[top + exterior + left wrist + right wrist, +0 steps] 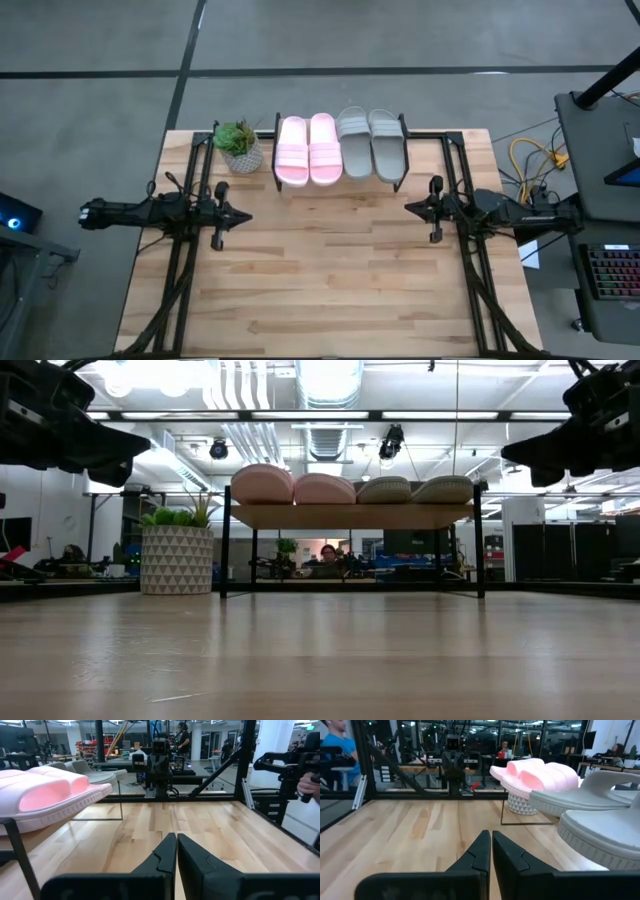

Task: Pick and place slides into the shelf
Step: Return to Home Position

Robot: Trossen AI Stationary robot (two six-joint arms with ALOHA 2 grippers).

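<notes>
**Four slides on the shelf, both grippers empty**

High view: a pale pink pair (307, 148) and a grey-beige pair (370, 143) of soft slide sandals are seen side by side on the low shelf of light plank and thin black legs (277, 172). The shelf stands at the far edge of the pale wooden worktop (330, 290). A green plant in a patterned white pot (239, 150) is set just beside it. The left gripper (243, 215) and right gripper (410, 207) are held well apart, facing each other.

Low view: all four slides are shown resting on the plank, with both grippers raised clear of the worktop.

Left wrist view: the fingers (162, 860) are brought almost together, and nothing is held.

Right wrist view: the fingers (477, 852) are likewise narrowed and empty, with the grey-beige pair nearest.
</notes>
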